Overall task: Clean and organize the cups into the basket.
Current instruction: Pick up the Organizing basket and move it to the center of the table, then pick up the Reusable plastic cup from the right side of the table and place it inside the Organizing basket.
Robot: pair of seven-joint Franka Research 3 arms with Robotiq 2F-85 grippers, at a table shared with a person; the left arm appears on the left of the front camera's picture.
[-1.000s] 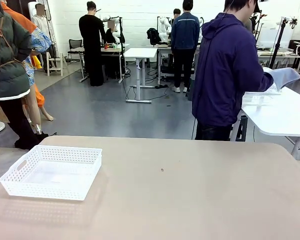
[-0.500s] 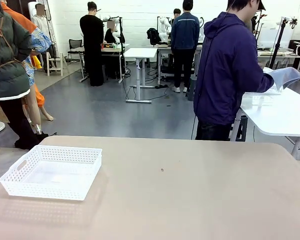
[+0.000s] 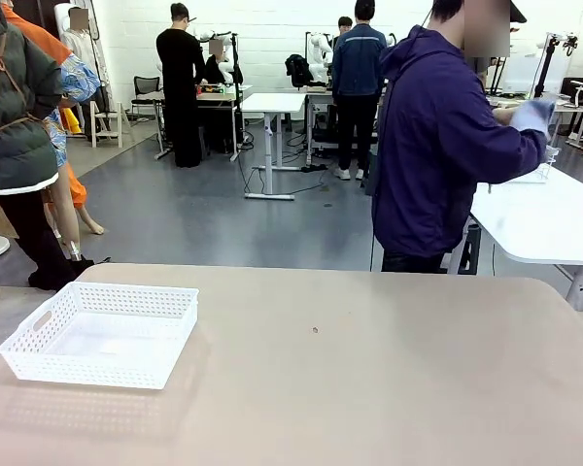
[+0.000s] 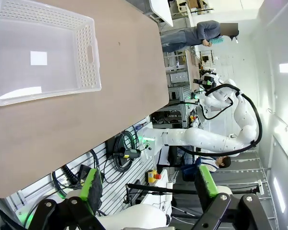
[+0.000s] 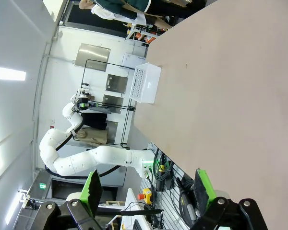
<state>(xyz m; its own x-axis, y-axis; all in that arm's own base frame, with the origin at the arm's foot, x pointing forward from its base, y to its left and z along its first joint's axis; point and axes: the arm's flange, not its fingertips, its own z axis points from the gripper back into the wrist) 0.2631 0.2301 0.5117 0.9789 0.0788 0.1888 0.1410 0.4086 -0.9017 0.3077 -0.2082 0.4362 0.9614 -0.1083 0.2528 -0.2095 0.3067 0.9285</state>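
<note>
Hovering open and empty, the left pincer (image 4: 149,184) and right pincer (image 5: 148,186) grip nothing; the shallow white perforated plastic basket (image 3: 89,370) sits near the beige surface's (image 3: 389,388) left edge, where a clumsy reach could shove it off.

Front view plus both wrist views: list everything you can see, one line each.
white perforated plastic basket: one, white, on the tan table's left part
matte tan table: one, tan, across the foreground
small dark speck: one, dark, mid-table
white side table: one, white, beyond the far right corner
person in a dark purple hooded jacket: one, at the far side, turned towards the side table
cloth or bag in the person's hands: one, pale blue, raised over the side table
left gripper: one, black with green pads, open, holding nothing
right gripper: one, black with green pads, open, holding nothing
</note>
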